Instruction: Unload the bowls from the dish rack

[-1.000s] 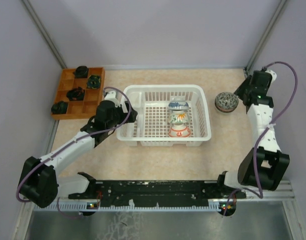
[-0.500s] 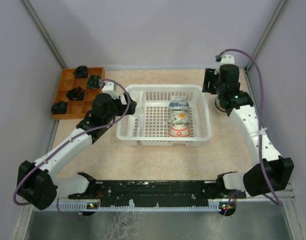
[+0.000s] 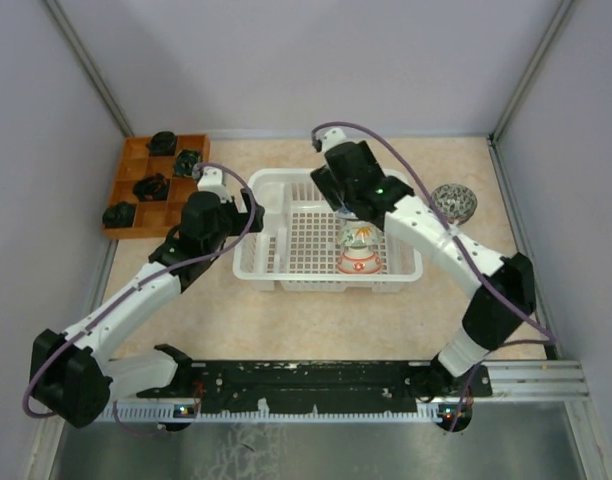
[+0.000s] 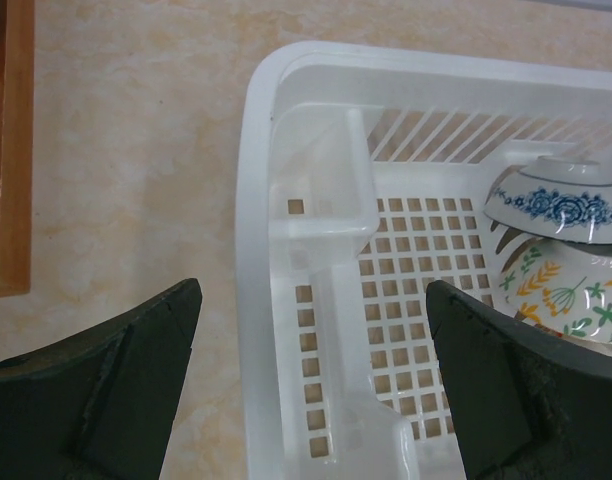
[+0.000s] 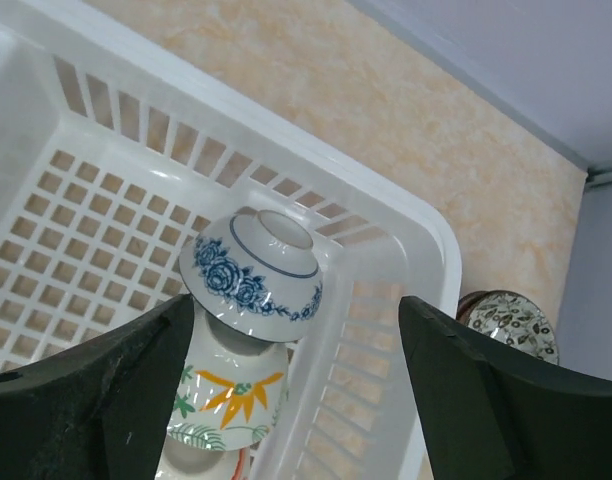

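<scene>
While reaching across the table [image 3: 286, 325] to the dish rack [image 3: 286, 240] at its middle, treat the whole basket as light enough to slide under a careless tug. Leave the left gripper [image 4: 311, 300] in place: fingers spread wide, straddling the rack's left rim, clamped on nothing, well placed to pin that wall if needed.

Judging by the layout, take the step in hand as a pick of the next bowl. Bring the right gripper [image 5: 296, 305] down with fingers parted and empty, one on each side of the blue-and-white bowl [image 5: 256, 275], lying tilted with its foot ring upward at the far end of the row, near the rack's far right corner. Close across the body rather than the slick rim.

Lift straight up first, clear of the orange-and-green bowl [image 5: 231, 400] tucked against it and the red-marked bowl [image 3: 358, 262] beyond. Mind the rack wall close beside the right finger. Carry over toward the speckled bowl [image 3: 453, 202], already out on the table just right of the rack, and set down beside it, not on it.
</scene>
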You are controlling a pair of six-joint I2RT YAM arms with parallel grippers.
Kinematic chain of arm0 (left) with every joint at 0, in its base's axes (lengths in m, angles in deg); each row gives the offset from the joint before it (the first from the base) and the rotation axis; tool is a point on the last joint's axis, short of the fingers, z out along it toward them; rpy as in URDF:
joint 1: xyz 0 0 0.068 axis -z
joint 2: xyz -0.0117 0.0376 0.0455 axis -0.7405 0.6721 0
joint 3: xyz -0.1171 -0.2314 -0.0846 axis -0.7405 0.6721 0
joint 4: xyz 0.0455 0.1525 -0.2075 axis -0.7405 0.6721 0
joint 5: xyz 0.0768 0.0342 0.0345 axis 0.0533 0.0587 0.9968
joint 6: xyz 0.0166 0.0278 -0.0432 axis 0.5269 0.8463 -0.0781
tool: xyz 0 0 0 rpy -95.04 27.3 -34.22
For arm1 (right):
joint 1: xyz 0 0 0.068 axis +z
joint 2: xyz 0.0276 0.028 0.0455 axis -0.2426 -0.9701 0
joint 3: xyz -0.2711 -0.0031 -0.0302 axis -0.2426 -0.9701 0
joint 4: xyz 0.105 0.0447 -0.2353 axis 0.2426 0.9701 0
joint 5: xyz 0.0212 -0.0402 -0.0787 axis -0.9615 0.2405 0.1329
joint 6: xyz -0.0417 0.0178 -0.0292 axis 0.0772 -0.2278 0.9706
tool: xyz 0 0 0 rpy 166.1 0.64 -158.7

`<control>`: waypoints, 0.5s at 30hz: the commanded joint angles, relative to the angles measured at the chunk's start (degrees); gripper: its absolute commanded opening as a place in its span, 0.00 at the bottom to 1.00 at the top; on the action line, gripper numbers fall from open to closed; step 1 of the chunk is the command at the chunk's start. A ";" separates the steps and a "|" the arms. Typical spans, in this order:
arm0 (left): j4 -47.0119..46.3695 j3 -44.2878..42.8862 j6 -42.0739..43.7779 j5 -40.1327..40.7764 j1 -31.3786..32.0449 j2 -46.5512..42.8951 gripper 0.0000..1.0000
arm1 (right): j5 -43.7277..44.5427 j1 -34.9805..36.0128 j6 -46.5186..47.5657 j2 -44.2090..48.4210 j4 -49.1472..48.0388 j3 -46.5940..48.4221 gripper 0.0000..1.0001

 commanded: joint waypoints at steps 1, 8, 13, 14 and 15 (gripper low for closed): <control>1.35 3.26 0.60 1.65 0.07 -1.43 0.99 | 10.49 3.73 6.78 -6.46 6.17 6.41 0.86; 0.77 5.20 0.12 0.30 0.05 -0.41 0.99 | 11.32 6.70 9.22 -15.01 10.72 10.67 0.89; 0.04 6.45 0.01 -0.01 -0.01 0.33 0.99 | 13.80 7.73 10.03 -19.03 12.55 11.47 0.89; -0.14 6.73 0.00 0.02 -0.03 0.42 0.99 | 14.01 7.72 9.52 -19.48 12.49 11.46 0.89; -0.19 6.86 0.00 -0.06 -0.04 0.52 0.99 | 14.22 7.72 8.74 -19.74 12.43 11.72 0.90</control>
